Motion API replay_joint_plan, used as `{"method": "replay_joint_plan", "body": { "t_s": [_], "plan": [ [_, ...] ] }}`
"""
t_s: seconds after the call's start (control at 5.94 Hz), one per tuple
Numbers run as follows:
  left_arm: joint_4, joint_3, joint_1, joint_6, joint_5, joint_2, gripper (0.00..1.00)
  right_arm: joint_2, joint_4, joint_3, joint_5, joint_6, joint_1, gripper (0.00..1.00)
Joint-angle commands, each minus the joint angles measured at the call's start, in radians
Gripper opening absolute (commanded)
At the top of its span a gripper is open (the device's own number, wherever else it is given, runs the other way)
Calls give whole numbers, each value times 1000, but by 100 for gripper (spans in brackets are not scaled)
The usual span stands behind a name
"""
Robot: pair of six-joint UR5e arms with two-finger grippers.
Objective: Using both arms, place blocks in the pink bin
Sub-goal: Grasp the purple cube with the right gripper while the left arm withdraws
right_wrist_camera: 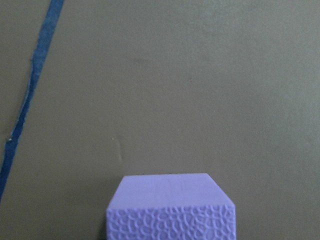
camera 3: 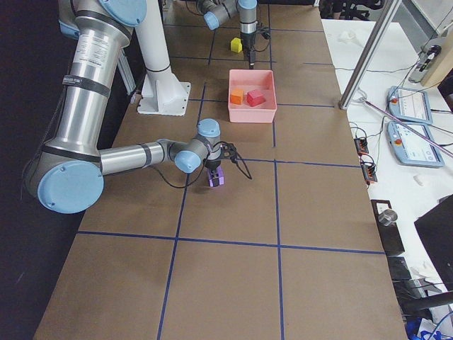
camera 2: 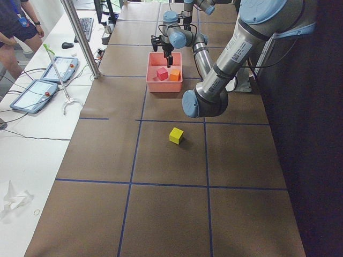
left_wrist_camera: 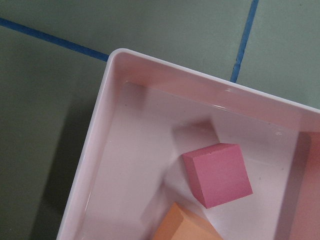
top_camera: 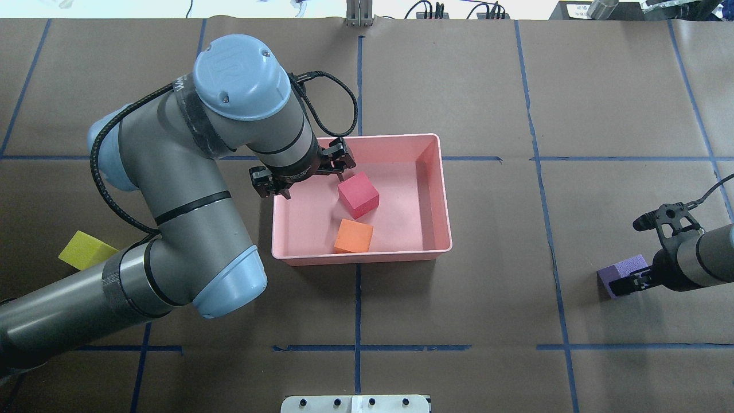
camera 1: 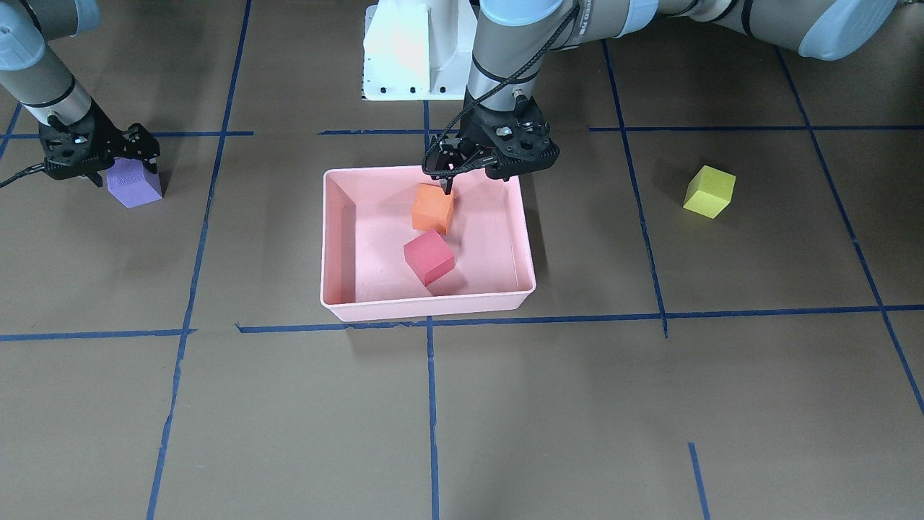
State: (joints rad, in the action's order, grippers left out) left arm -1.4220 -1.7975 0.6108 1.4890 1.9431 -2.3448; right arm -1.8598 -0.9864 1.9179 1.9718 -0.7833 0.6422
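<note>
The pink bin (camera 1: 426, 309) sits at the table's middle and holds the red block (camera 1: 429, 257) and the orange block (camera 1: 433, 208). My left gripper (camera 1: 476, 177) hangs open and empty above the bin's left edge, beside the blocks. In the left wrist view both blocks lie loose in the bin (left_wrist_camera: 100, 100). My right gripper (top_camera: 648, 252) is open and low at the purple block (top_camera: 622, 274); whether its fingers touch the block I cannot tell. The yellow-green block (camera 1: 709, 191) lies alone on the table, beside my left arm's forearm.
The white pedestal base (camera 1: 411, 58) stands behind the bin. Blue tape lines (camera 1: 429, 404) mark a grid on the brown table paper. Tablets and cables lie on the side bench (camera 2: 43, 80).
</note>
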Motion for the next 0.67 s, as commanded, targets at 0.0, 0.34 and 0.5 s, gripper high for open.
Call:
{"method": "replay_joint_plan", "body": {
  "t_s": [0.0, 0.34, 0.5],
  "plan": [
    [0, -6, 1, -15, 2, 10, 100, 11, 0, 1, 7, -7, -9, 37],
    [2, -131, 10, -221, 14, 149, 100, 17, -14, 73, 62, -13, 26, 32],
    [2, -214, 41, -357, 14, 254, 100, 87, -68, 87, 97, -14, 84, 32]
  ]
}}
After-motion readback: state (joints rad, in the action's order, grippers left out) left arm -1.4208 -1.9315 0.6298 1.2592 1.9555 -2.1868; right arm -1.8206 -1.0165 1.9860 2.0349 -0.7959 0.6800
